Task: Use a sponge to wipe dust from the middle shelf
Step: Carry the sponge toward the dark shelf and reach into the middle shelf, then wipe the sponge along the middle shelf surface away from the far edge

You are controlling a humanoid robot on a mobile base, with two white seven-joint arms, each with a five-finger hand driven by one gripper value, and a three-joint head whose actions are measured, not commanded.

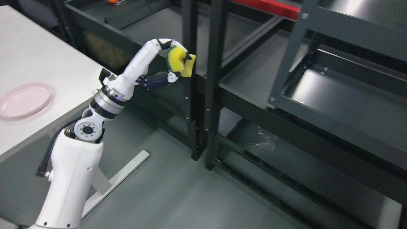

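Left hand (165, 63) raised beside the dark shelf (229, 79) edge, upright posts (211, 95) just right of it, open floor (165, 190) below, fingers curled tight around a yellow sponge (178, 61), sponge pinched and bent at the fingertips, white counter (38, 54) with pink plate (24, 99) behind the arm.

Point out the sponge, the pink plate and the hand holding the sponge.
sponge (178, 61): head view, on its yellow face.
pink plate (24, 100): head view, on its bare middle.
left hand (149, 68): head view, on the white back of it.

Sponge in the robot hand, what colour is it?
Yellow with a green back, seen in the head view: sponge.
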